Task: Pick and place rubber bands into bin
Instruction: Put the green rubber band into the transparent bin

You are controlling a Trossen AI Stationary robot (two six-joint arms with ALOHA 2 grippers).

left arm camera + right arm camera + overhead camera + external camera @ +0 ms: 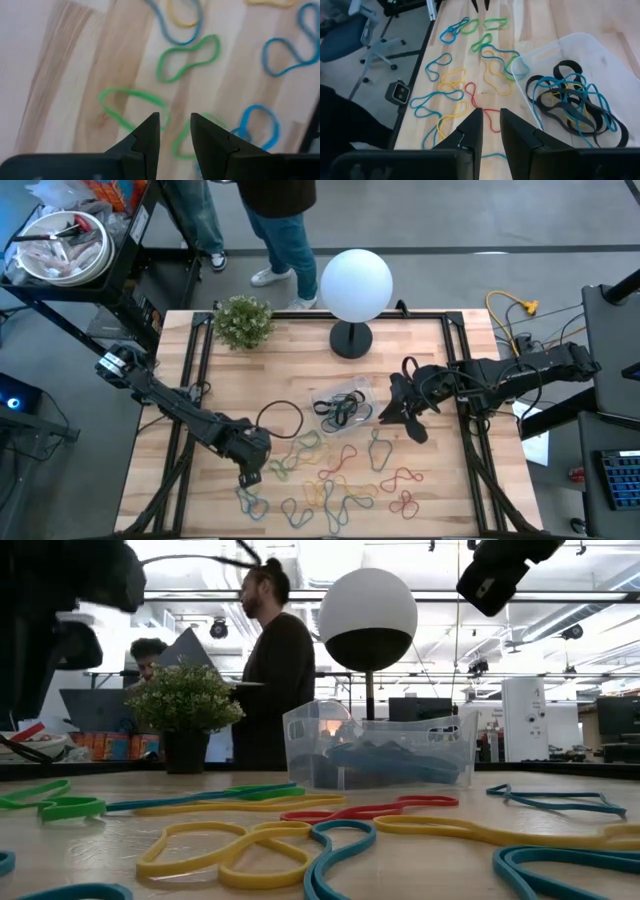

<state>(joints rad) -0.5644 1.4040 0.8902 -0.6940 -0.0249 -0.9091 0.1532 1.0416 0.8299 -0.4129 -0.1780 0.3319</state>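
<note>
Many rubber bands in green, yellow, blue and red lie loose on the wooden table's near half. The clear plastic bin stands at the table's middle and holds black and blue bands. My left gripper hovers over the left end of the spread, pointing down. In its wrist view its fingers stand narrowly open above a green band. My right gripper is just right of the bin, above the table, empty, with its fingers a little apart.
A white globe lamp and a small potted plant stand along the far edge. People stand beyond it. A yellow cable lies off the table's right side. A white bowl-like container sits off the far left corner.
</note>
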